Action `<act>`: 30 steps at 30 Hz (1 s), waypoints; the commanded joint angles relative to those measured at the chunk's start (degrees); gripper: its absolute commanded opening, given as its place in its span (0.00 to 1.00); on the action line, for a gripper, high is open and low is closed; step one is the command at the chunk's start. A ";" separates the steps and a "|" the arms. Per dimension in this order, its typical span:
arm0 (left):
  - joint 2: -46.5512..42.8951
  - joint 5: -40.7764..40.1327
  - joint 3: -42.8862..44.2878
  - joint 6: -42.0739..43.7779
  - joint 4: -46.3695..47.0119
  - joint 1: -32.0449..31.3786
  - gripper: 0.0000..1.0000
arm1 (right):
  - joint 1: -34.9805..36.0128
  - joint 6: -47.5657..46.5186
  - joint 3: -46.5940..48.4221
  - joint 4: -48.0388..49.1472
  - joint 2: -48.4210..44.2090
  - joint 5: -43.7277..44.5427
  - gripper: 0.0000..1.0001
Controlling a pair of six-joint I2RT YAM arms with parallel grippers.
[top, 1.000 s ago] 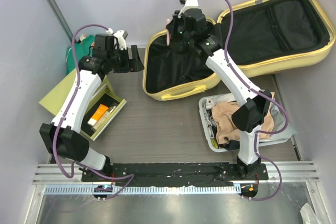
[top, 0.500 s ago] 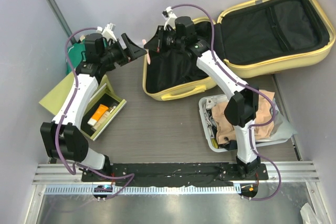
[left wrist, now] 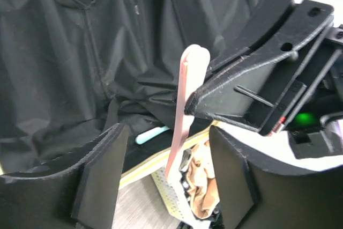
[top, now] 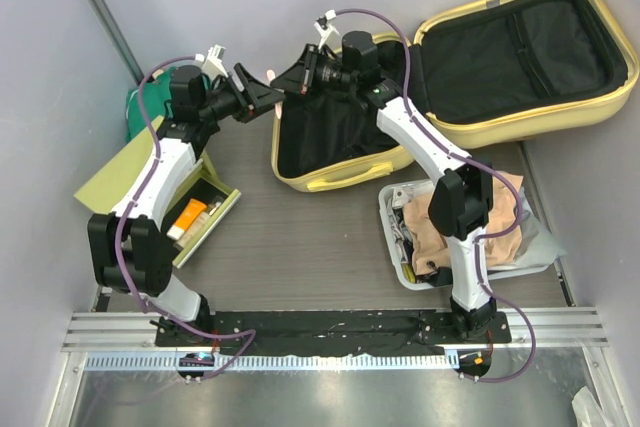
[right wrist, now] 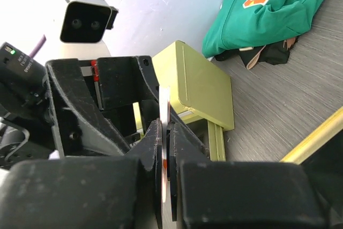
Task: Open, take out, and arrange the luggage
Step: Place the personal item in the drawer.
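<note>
The pale yellow luggage [top: 340,179] lies open at the back, black lining showing [left wrist: 80,52]. My right gripper [top: 287,77] is shut on a thin flat pink item [right wrist: 164,105], held edge-on in the air left of the luggage's back corner. My left gripper [top: 262,89] faces it, open, with one finger [left wrist: 102,170] on each side of the pink item [left wrist: 185,105] and not touching it. In the right wrist view my shut right gripper [right wrist: 165,132] shows with the left gripper's black fingers [right wrist: 80,116] just behind it.
An open yellow-green box [top: 225,209] with an orange item stands at the left, its lid [right wrist: 206,84] beside it. A green sweatshirt [right wrist: 262,9] lies at the back left. A white basket [top: 392,232] of clothes sits front right. A teal stick [left wrist: 151,134] lies in the luggage.
My right gripper has carried the pink item left, out over the luggage's edge. My left gripper has swung up and right to meet it, and its open fingers now flank the item.
</note>
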 commanded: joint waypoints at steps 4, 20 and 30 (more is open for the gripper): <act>1.89 5.00 -0.72 -7.37 14.49 0.22 0.46 | -0.61 2.81 -0.56 5.93 -1.90 -3.04 0.01; 0.32 6.96 -2.22 2.86 0.50 4.77 0.00 | -3.16 -7.90 -2.84 -4.35 -4.61 4.25 0.59; -5.40 -25.81 -0.45 46.66 -54.20 6.72 0.00 | -11.16 -14.32 -15.31 -3.13 -12.00 19.28 0.66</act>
